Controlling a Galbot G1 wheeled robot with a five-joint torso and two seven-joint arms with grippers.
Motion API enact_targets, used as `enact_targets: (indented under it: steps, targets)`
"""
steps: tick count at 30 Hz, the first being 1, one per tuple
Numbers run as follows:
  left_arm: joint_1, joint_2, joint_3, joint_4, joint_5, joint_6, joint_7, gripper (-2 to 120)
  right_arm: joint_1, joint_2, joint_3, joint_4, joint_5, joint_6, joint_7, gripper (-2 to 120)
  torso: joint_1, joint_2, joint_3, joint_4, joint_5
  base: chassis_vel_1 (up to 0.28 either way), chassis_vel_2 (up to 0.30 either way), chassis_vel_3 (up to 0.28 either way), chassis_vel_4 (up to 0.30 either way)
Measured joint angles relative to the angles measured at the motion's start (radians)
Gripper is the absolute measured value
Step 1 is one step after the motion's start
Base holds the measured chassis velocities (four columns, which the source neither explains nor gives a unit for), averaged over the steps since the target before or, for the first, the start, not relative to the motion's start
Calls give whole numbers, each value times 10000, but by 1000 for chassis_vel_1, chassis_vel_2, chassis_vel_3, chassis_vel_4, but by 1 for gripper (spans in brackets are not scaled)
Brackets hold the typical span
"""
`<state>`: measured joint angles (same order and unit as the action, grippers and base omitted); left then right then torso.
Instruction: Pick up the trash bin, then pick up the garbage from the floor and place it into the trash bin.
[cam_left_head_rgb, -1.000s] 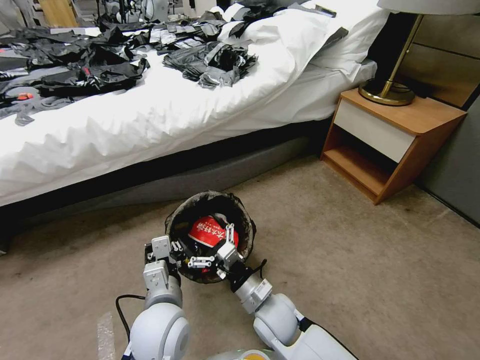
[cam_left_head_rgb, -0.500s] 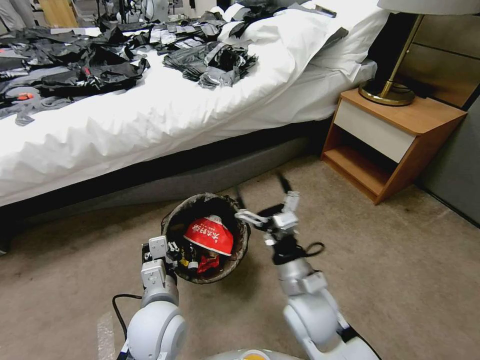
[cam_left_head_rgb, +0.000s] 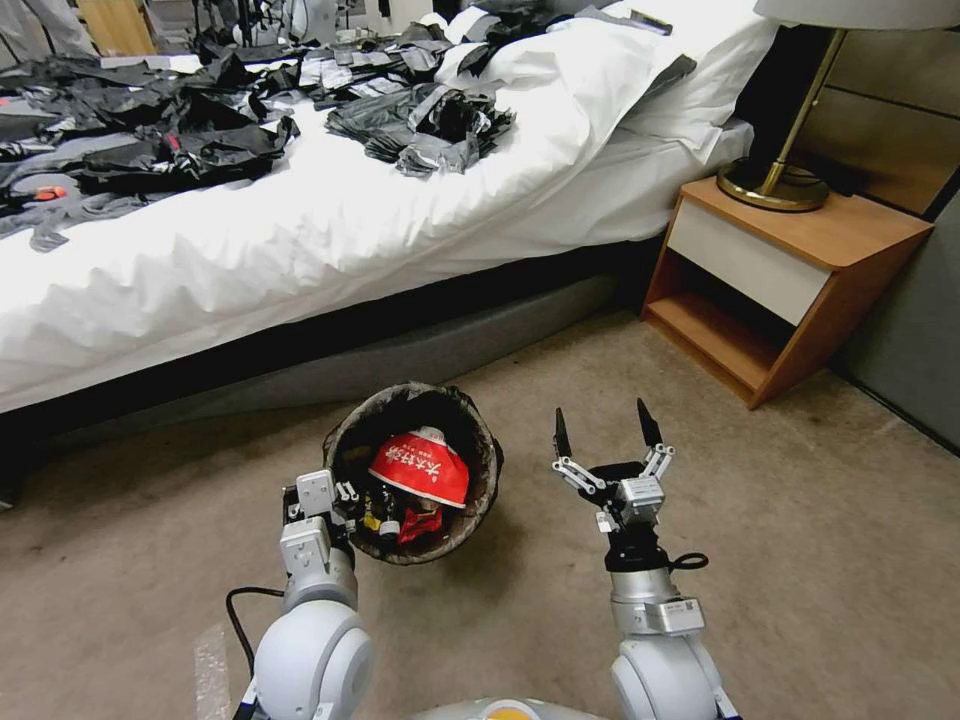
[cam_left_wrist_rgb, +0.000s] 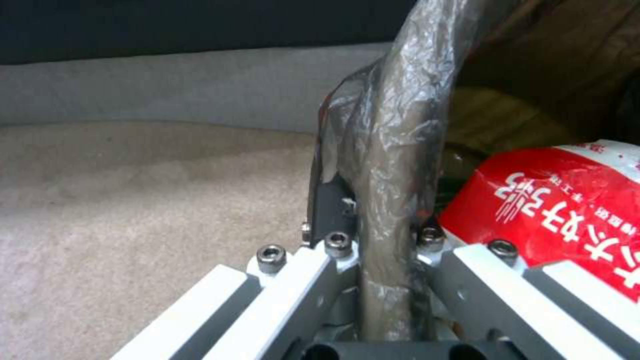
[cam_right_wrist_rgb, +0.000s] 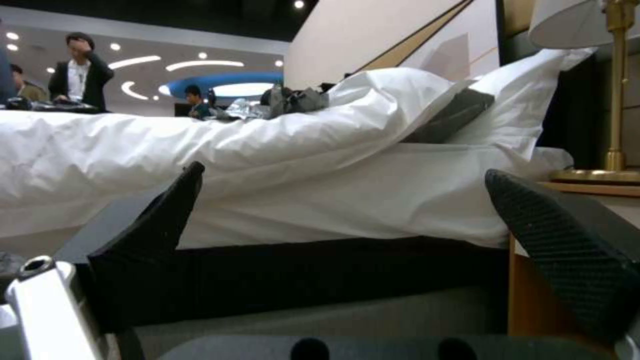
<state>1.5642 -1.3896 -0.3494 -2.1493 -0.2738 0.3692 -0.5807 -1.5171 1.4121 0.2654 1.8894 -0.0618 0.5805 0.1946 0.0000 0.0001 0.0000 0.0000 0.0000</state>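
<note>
The trash bin (cam_left_head_rgb: 410, 392), round with a dark bag liner over its rim, is held tilted just above the carpet in front of me. My left gripper (cam_left_head_rgb: 352, 502) is shut on its near-left rim; the left wrist view shows the bag-covered rim (cam_left_wrist_rgb: 393, 150) clamped between the fingers (cam_left_wrist_rgb: 333, 250). Garbage lies inside: a red-and-white snack packet (cam_left_head_rgb: 420, 468) (cam_left_wrist_rgb: 553, 200) on top of smaller pieces (cam_left_head_rgb: 395, 522). My right gripper (cam_left_head_rgb: 605, 428) stands open and empty to the bin's right, its black fingertips (cam_right_wrist_rgb: 167, 220) pointing toward the bed.
A bed (cam_left_head_rgb: 300, 240) with a white duvet and a heap of black bags (cam_left_head_rgb: 180, 130) runs across the far side. A wooden nightstand (cam_left_head_rgb: 780, 280) with a brass lamp (cam_left_head_rgb: 775, 185) stands at the right. Bare carpet (cam_left_head_rgb: 780, 560) spreads right of the gripper.
My right gripper has come out of the bin, swung to the right and turned forward, open and empty. The red packet stays in the bin. The left arm barely moved.
</note>
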Motion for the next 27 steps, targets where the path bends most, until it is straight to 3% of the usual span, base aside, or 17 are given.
enact_targets:
  steps: [12, 27]
  targets:
    - [82, -45, -28, -221, -15, 69, 1, 0, 249, 32, 29, -128, 241, 61, 75, 100, 0, 0, 0, 1, 0, 43, 42, 42, 42]
    - [167, -32, -49, -693, -981, 721, -214, 0, 412, 61, -170, 37, 570, -74, 164, 100, 0, 0, 0, 1, 0, 106, 107, 107, 108]
